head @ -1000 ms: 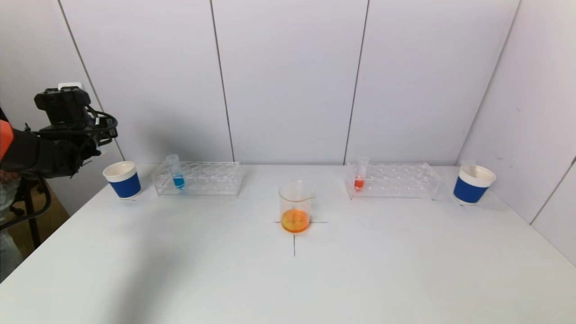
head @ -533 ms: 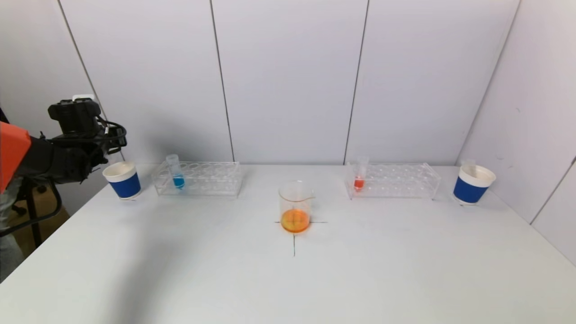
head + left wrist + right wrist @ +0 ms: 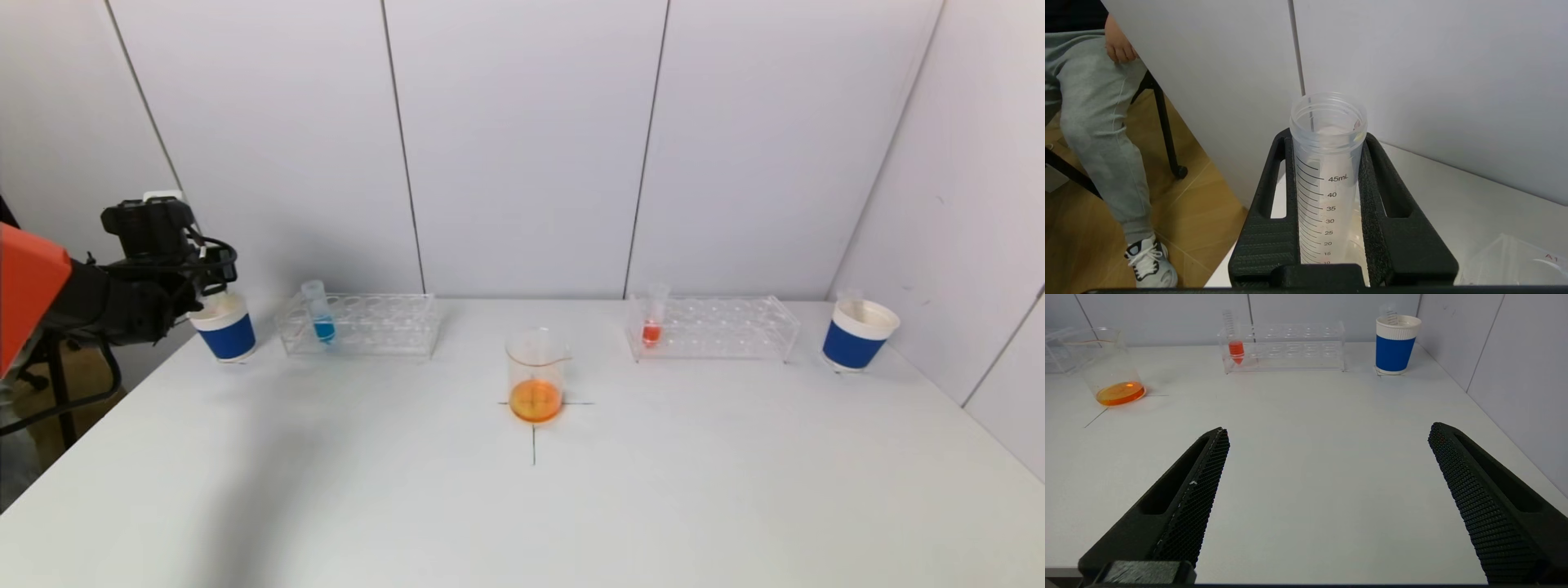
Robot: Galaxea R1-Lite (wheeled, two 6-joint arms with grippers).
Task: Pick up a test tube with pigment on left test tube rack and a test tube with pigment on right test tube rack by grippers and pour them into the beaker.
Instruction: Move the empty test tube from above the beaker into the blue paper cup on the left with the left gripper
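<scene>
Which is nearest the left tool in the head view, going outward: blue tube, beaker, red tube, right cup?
From the left tool, at the table's far left:
1. Blue tube, in the left rack.
2. Beaker, table centre.
3. Red tube, in the right rack.
4. Right cup, far right.

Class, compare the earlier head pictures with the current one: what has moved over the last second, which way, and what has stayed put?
The left gripper, jaws shut on an empty test tube, has moved rightward and down to just over the left blue cup. The beaker, both racks, the blue-pigment tube, the red-pigment tube and the right blue cup stayed put.
</scene>
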